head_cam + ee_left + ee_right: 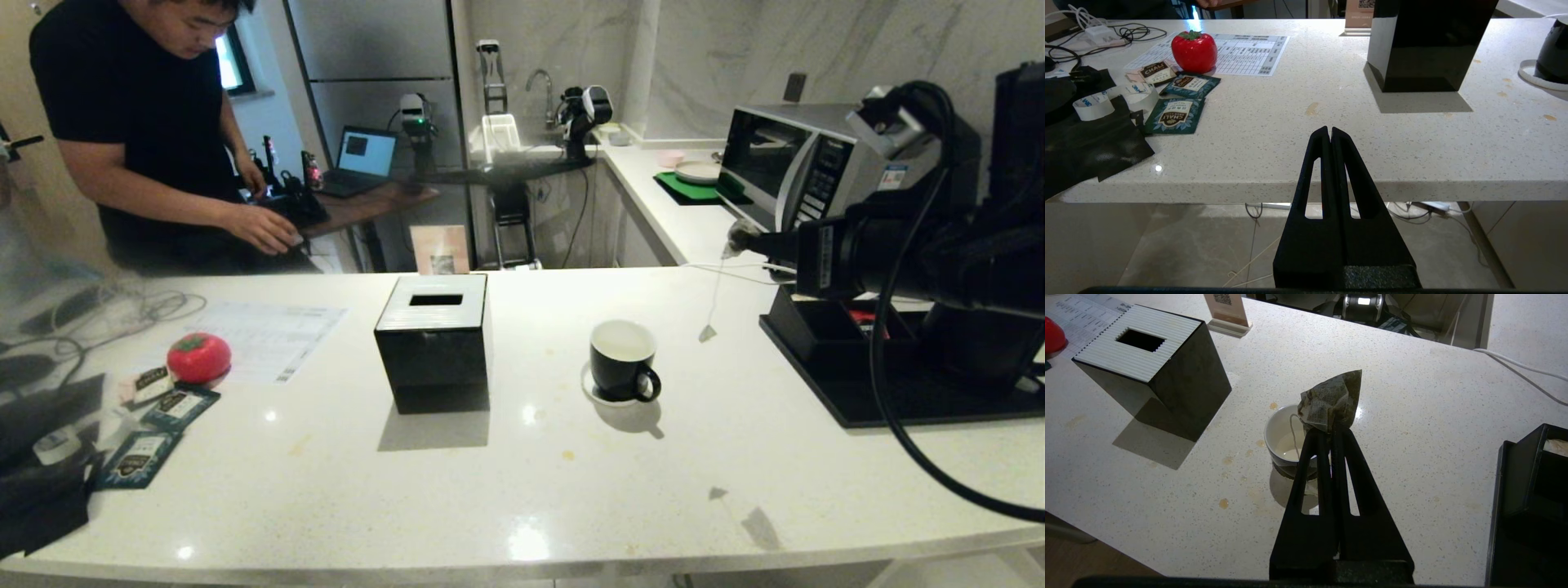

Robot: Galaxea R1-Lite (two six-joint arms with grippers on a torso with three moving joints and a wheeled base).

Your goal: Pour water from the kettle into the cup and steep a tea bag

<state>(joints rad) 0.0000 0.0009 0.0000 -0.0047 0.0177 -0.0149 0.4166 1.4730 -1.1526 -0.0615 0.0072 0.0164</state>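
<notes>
On the pale speckled stone counter we saw, from the left, foil tea packets and a glossy red tomato-shaped thing at nine o'clock. Next came a black cube tissue box with a ribbed white top.

Our left gripper hung shut and empty out past the counter edge. The small black cup, white inside, stood on its saucer at centre.

At two o'clock our right gripper pinched a crumpled paper tea bag, its string dangling. We judged steeping was in hand; next, lowering the bag into the cup. We saw no kettle.
</notes>
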